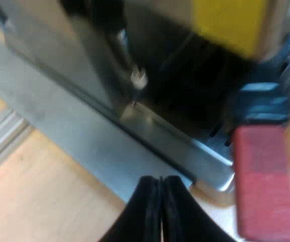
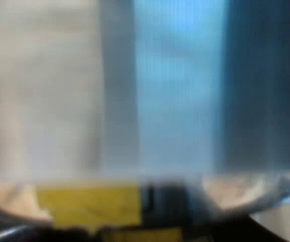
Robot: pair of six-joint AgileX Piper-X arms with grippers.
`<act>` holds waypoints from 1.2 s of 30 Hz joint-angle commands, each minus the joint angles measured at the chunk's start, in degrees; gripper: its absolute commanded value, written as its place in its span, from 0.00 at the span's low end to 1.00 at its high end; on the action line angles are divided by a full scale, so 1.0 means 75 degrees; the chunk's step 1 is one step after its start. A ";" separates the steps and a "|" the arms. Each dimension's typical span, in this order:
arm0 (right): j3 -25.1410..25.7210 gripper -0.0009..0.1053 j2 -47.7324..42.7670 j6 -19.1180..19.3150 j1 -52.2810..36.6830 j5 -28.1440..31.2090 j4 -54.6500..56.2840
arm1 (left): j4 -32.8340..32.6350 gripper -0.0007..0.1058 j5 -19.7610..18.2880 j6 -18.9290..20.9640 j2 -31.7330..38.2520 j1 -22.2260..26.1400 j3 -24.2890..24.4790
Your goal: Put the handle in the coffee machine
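**Left claw clenched on nothing, red handle end at machine's front**

Nearest to my left wrist camera, the left claw (image 1: pixel 161 180) was clenched. Its two black fingers (image 1: pixel 150 212) were pressed flat together with nothing between them. It hung over the wooden table (image 1: pixel 44 191), touching nothing, at the edge of a grey metal strip (image 1: pixel 74 136) that ran along the machine's foot.

Just beyond it was the handle's red end (image 1: pixel 263 181), close to the corner of the drip tray (image 1: pixel 205 161) and apart from the claw. The dark handle (image 1: pixel 261 103) ran from it in toward the machine's front. I could not tell whether the holder was locked in or loose; its metal cup was hidden.

I could not see into the drip tray, so I could not note any contents.

Farther in, the steam wand (image 1: pixel 129 55) hung slanted down over the tray's rim, its tip just above the metal. Behind it was the steel body of the espresso machine (image 1: pixel 49 40), with a yellow patch (image 1: pixel 230 20) higher up on its front.

Through the right wrist camera I got a yellow patch (image 2: pixel 89 206) beside a curved metal rim (image 2: pixel 255 194), very close. I could not tell what the pale and blue surfaces beyond them were.
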State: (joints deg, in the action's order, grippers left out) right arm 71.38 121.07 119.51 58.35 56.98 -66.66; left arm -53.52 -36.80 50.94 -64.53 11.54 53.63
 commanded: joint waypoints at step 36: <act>-0.0537 0.26 -0.0802 -0.0871 0.0316 0.0297 0.0672 | -0.1297 0.01 0.0509 0.0222 -0.0062 -0.3076 0.0077</act>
State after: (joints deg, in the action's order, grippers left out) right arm 66.74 116.87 114.15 59.92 61.47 -60.37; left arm -61.39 -26.77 51.65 -66.08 -10.44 54.09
